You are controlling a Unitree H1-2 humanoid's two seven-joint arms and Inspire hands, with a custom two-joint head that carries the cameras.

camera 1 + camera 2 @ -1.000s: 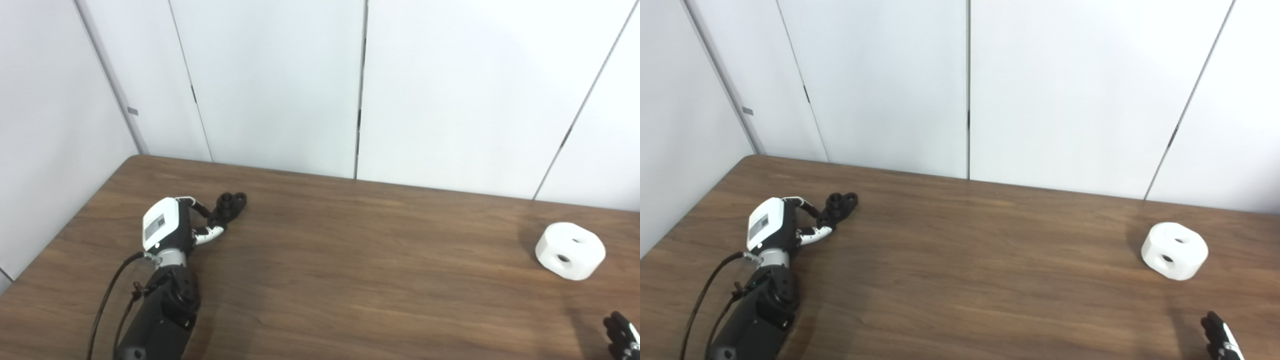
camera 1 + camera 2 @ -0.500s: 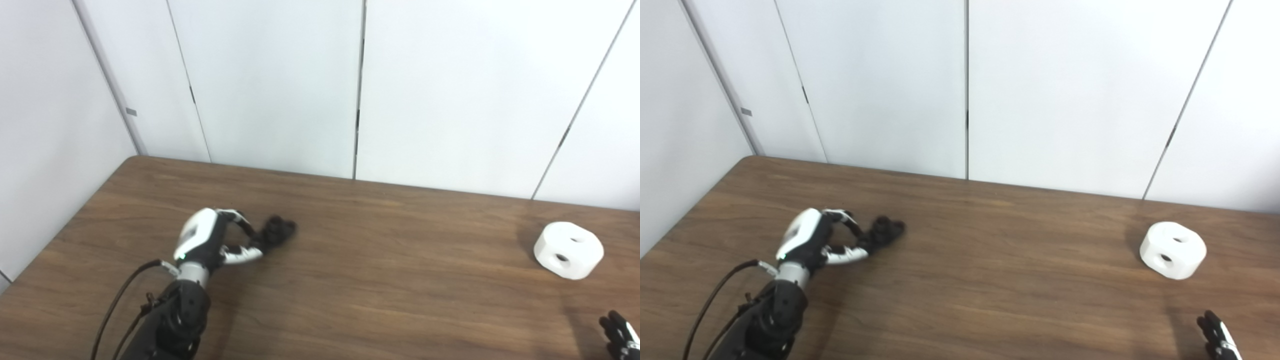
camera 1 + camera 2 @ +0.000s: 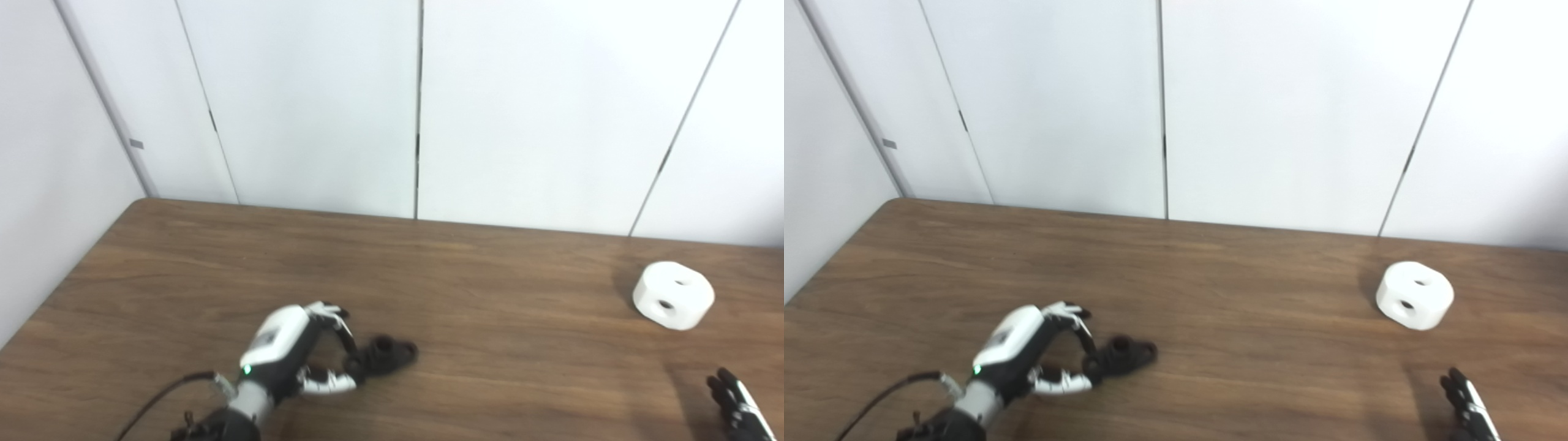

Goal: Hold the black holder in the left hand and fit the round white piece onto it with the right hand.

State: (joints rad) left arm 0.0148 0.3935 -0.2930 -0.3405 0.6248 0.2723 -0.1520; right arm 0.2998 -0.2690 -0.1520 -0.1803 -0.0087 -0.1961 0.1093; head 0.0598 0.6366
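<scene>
The brown table [image 3: 490,318] is wide, and the round white piece [image 3: 673,295] sits far out on its right side, well apart from everything. The left hand [image 3: 288,352] has the black holder [image 3: 384,356] pinched at one end between fingertips and thumb, so it could twist or slip loose when pressed on. Only the right hand [image 3: 738,405] fingertips show, spread and holding nothing.

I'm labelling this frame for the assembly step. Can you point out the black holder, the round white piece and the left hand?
black holder [image 3: 386,355], left eye view, on its dark body beyond the fingers.
round white piece [image 3: 674,295], left eye view, on its side wall by the front hole.
left hand [image 3: 1020,349], right eye view, on the white back shell.
</scene>
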